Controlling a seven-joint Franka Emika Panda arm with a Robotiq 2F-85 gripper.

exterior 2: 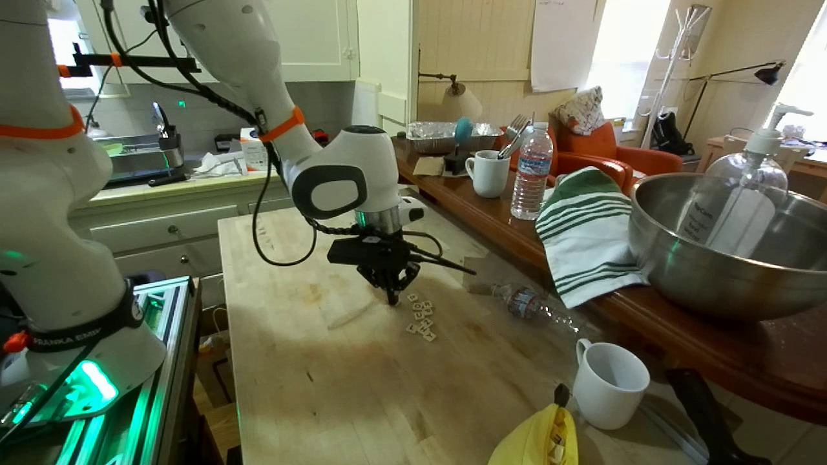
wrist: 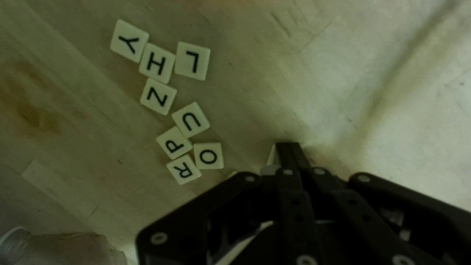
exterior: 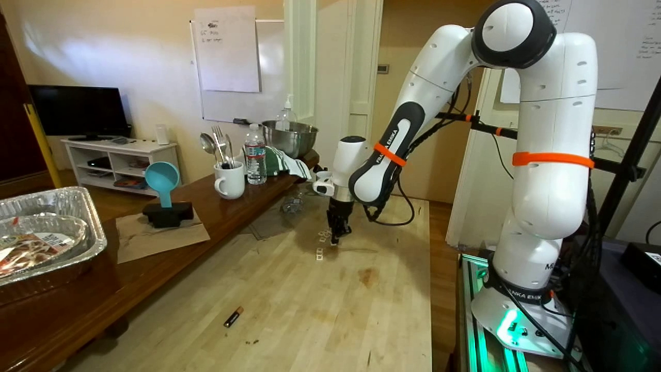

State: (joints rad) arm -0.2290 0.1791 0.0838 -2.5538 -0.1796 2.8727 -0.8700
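Your gripper (wrist: 289,149) stands closed, jaws together, nothing seen between them, at the tabletop (wrist: 331,73). In the wrist view, a part-hidden pale piece (wrist: 271,155) sits just beside at nine o'clock; contact cannot be confirmed. The square lettered tiles (wrist: 190,120) lie near at ten o'clock, their loose row's long axis running eleven to five. You find a clear bottle (exterior 2: 524,302) at three in an exterior view.

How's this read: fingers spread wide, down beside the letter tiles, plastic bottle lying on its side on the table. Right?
Not quite: the fingers aren't spread wide; the wrist view shows them shut together. The rest is right: they're down beside the letter tiles, and the plastic bottle lies on its side on the table.
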